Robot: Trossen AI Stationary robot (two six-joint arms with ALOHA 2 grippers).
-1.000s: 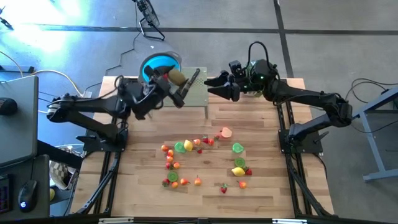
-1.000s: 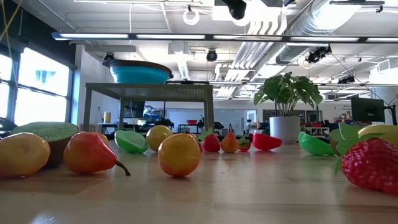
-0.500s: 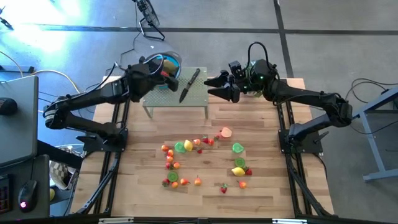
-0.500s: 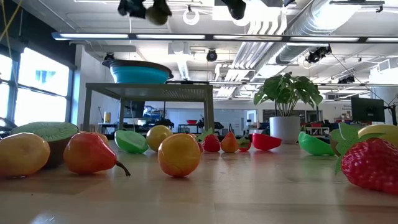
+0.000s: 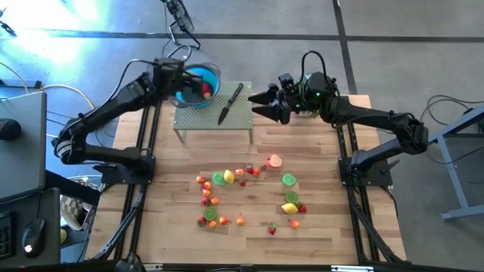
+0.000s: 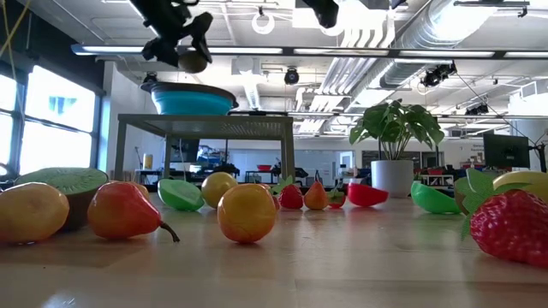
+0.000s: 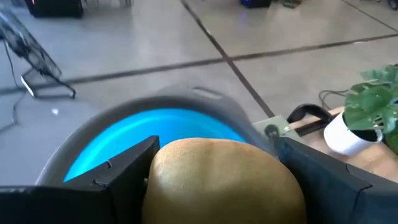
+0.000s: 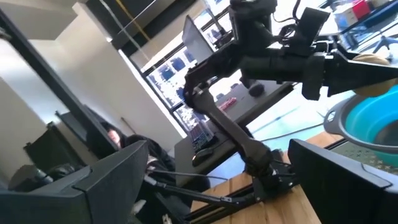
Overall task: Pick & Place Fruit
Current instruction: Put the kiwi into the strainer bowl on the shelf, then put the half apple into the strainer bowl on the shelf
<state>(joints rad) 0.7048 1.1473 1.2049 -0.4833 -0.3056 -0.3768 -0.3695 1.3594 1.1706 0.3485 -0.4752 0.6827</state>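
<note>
Bright ceiling strips, blue glare on the floor, blurred wrist views.

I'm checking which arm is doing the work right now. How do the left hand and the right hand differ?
The left hand grips a brown kiwi half between its fingers; the right hand is open and empty. The left hand hangs over the blue bowl on the raised stand; the right hand hovers beside the stand's other end, near the black-handled knife. Both are raised well above the scattered fruit on the table.
</note>
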